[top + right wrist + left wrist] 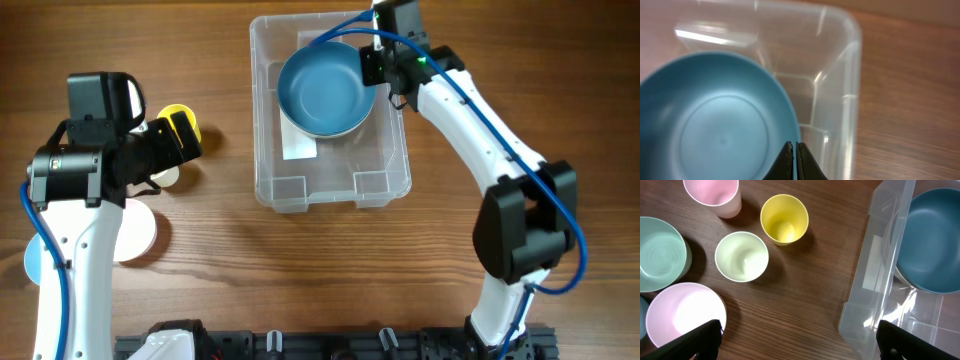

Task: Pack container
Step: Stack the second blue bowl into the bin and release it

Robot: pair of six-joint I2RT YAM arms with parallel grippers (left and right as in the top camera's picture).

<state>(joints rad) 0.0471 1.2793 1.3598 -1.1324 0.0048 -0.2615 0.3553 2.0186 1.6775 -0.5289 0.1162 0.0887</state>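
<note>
**Container** (335, 172): clear bin, upright and uncovered, on the wood surface (200, 60). It sits centre and toward the far edge in the overhead view, its long side running far to near. A white label (298, 148) lies on its floor, partly covered by the bowl. The near half of the floor is bare.

**Blue bowl** (325, 92): opening up, inside the far half of the container, its rim close to the far wall. Whether its base rests on the floor cannot be told.

**Right gripper** (793, 150): reaches in over the container's far right corner. The fingers are pressed together above the blue bowl's rim, with only a thin line between them.

**Left gripper** (797, 340): hovers over the surface left of the container. Fingers are spread wide, one tip at each lower corner of the left wrist view, with nothing between them.

**Loose items, left of the container, all opening up:**
- yellow cup (784, 219), nearest the container and partly hidden under the left gripper in the overhead view
- green cup (741, 256), just beside the yellow cup
- pink cup (712, 195), cut off by the frame edge
- mint bowl (657, 254), beside the green cup
- pale bowl (685, 312), next to the mint bowl and by the left fingertip
</note>
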